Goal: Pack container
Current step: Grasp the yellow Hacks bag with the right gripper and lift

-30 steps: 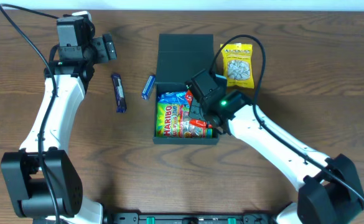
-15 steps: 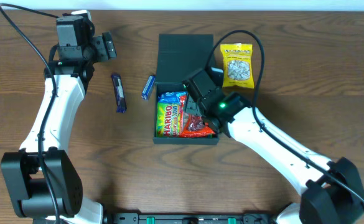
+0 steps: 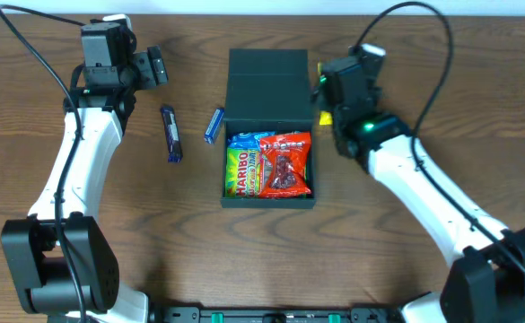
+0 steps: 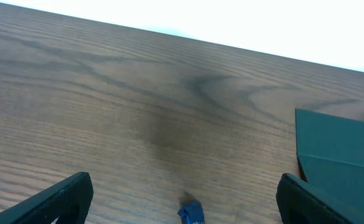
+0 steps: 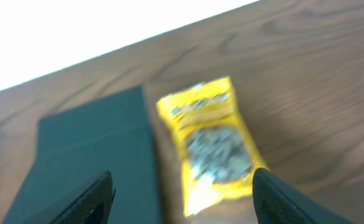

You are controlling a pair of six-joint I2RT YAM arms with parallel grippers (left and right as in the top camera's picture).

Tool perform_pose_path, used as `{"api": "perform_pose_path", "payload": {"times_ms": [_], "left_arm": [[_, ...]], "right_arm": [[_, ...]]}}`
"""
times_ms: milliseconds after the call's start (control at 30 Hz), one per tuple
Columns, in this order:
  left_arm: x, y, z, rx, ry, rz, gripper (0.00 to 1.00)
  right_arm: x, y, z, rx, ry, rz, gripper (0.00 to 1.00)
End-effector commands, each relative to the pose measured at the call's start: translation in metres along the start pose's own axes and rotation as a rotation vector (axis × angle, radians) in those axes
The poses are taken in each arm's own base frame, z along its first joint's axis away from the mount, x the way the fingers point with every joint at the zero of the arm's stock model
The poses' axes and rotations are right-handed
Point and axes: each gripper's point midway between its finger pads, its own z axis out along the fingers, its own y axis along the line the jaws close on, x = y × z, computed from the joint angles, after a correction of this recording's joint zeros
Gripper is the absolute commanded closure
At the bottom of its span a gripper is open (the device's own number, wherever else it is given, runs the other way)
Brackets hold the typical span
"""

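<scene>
The dark teal container (image 3: 269,202) sits mid-table with its lid (image 3: 267,85) folded back. Inside lie a Haribo packet (image 3: 244,169), a red packet (image 3: 287,163) and a blue packet (image 3: 247,139). My right gripper (image 3: 338,85) hovers open over a yellow snack packet (image 3: 323,117), just right of the lid. In the right wrist view the yellow packet (image 5: 213,146) lies ahead of the open right gripper (image 5: 185,190), with the lid (image 5: 91,155) to its left. My left gripper (image 3: 154,67) is open at the far left; the left wrist view shows the gripper (image 4: 185,193) empty.
Two blue wrapped bars lie left of the container, one (image 3: 171,133) further out and one (image 3: 214,125) by the lid's corner. The end of a blue wrapper (image 4: 191,213) shows in the left wrist view. The lid's corner (image 4: 340,146) is at that view's right.
My right gripper opened and left the red packet in the container. It then rose and moved back-right to above the yellow packet. The left arm has not moved.
</scene>
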Motion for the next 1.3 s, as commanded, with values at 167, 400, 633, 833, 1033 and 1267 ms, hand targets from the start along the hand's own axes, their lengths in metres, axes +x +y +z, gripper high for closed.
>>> {"api": "perform_pose_path", "payload": {"times_ms": [167,400,633,833,1033,1267], "left_arm": [[-0.014,0.002,-0.007,-0.004,-0.036,-0.016,0.05],[-0.014,0.002,-0.007,-0.004,-0.036,-0.016,0.05],[-0.014,0.002,-0.007,-0.004,-0.036,-0.016,0.05],[-0.014,0.002,-0.007,-0.004,-0.036,-0.016,0.05],[-0.014,0.002,-0.007,-0.004,-0.036,-0.016,0.05],[-0.014,0.002,-0.007,-0.004,-0.036,-0.017,0.05]], "right_arm": [[-0.009,-0.029,0.048,0.003,0.014,-0.058,0.3],[0.028,-0.028,0.103,-0.04,0.08,-0.165,0.41],[0.067,-0.041,0.135,-0.003,0.152,-0.184,0.44],[0.101,-0.052,0.152,0.028,0.22,-0.206,0.49],[0.106,-0.054,0.154,0.033,0.233,-0.21,0.88],[0.108,-0.055,0.152,0.039,0.247,-0.214,0.99]]}}
